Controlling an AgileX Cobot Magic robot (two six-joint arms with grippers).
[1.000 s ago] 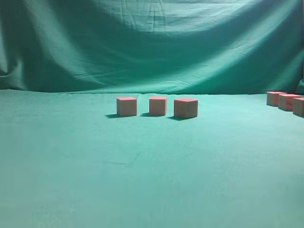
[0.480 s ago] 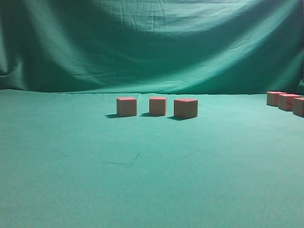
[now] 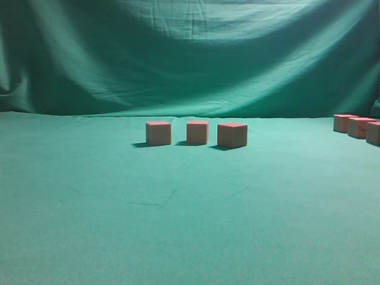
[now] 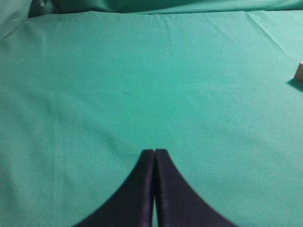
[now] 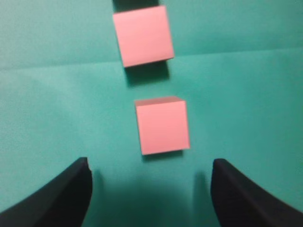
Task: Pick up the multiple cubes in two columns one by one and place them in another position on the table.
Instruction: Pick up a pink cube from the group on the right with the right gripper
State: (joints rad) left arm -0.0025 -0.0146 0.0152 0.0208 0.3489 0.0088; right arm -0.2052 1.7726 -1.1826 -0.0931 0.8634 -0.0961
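Three cubes stand in a row at mid table in the exterior view: left (image 3: 158,133), middle (image 3: 198,132), right (image 3: 232,135). More cubes (image 3: 358,127) sit at the far right edge. No gripper shows in that view. In the right wrist view my right gripper (image 5: 150,172) is open and empty, above the green table (image 5: 57,94), just short of a pink-topped cube (image 5: 162,126); a second cube (image 5: 142,35) lies beyond it. In the left wrist view my left gripper (image 4: 154,152) is shut and empty over bare cloth; a cube's corner (image 4: 299,72) shows at the right edge.
A draped green backdrop cloth (image 3: 190,53) hangs behind the table. The table cloth (image 3: 178,225) has faint creases in front of the three cubes.
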